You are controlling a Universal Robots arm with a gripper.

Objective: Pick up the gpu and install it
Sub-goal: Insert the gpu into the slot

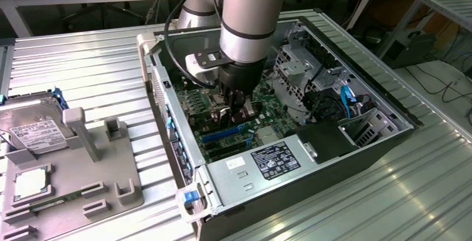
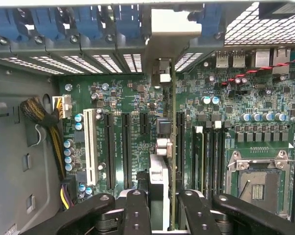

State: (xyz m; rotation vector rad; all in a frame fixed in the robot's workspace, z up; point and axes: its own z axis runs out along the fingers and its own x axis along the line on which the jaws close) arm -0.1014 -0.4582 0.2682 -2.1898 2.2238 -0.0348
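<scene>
ribbed metal desk [image 1: 88,58] in a workshop, with an open computer case [image 1: 383,141] lying on its side. on the exterior view's left sits a grey holder tray [image 1: 110,191] and, beside it, a silver hard drive [image 1: 33,125] with a white label. the arm [image 1: 251,14] drops straight down into the case, and its claw [image 1: 232,108] is low over the green board, between the rear wall of the case and the labelled power supply [image 1: 277,158]. what it carries is hard to make out from this angle

from the wrist view, the claw [image 2: 164,213] is pinching the gpu [image 2: 158,186], which is seen edge-on and upright between the two black fingers [image 2: 137,210]. the card runs in a thin line across the motherboard [image 2: 137,98] toward the back of the case, where its silver bracket [image 2: 169,29] meets the row of rear slot openings with blue clips [image 2: 88,22]. it lies in line with the expansion slots, with a white slot [image 2: 91,147] and two black ones on one side and the cpu socket [image 2: 257,183] on the other. whether it is seated i cannot tell
</scene>
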